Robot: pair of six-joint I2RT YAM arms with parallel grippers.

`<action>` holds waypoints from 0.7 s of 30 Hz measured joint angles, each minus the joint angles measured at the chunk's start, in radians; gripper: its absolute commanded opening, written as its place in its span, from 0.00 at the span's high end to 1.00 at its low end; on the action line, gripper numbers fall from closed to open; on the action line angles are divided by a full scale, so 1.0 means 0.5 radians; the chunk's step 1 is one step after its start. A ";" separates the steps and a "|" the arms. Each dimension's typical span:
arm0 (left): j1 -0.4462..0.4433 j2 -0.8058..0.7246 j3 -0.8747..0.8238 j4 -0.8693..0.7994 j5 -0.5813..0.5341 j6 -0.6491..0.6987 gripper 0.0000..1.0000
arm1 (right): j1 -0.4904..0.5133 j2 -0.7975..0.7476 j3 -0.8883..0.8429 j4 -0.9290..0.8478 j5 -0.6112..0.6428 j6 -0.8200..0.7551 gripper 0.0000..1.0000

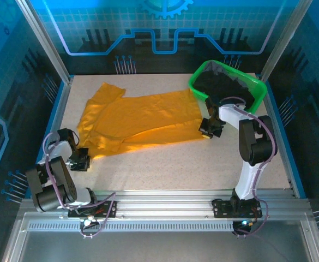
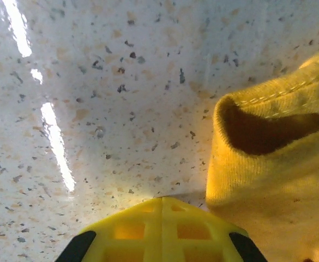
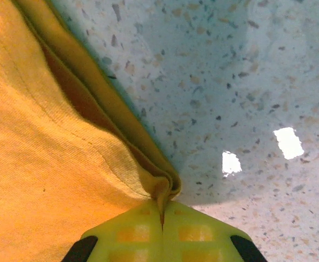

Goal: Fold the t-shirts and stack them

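An orange-yellow t-shirt [image 1: 143, 117] lies spread flat across the middle of the table. My right gripper [image 1: 209, 130] sits at its near right corner. In the right wrist view the gripper [image 3: 162, 208] is shut on that corner of the t-shirt [image 3: 50, 164], a fold of fabric pinched between the jaws. My left gripper [image 1: 82, 161] rests at the shirt's near left corner. In the left wrist view it [image 2: 162, 200] is shut with nothing between the jaws, and the shirt's hemmed edge [image 2: 274, 180] lies just to its right. Black t-shirts [image 1: 224, 84] are piled in the basket.
A green mesh basket [image 1: 198, 87] stands at the back right corner, just behind the right arm. Bare speckled tabletop [image 1: 170, 164] runs along the near side. Blue frame rails border the table left and right.
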 measured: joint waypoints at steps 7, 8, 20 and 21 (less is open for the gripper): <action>0.113 -0.230 -0.038 0.008 -0.130 0.056 1.00 | 0.058 -0.165 -0.201 -0.003 0.002 0.018 1.00; 0.128 -0.269 -0.049 -0.008 -0.150 0.065 1.00 | 0.067 -0.196 -0.245 -0.002 0.002 0.025 1.00; 0.172 -0.360 -0.058 -0.179 -0.305 0.155 0.96 | 0.107 -0.415 -0.547 -0.050 0.002 0.067 0.99; 0.168 -0.370 -0.058 -0.179 -0.294 0.160 0.89 | 0.108 -0.417 -0.548 -0.057 0.005 0.067 0.92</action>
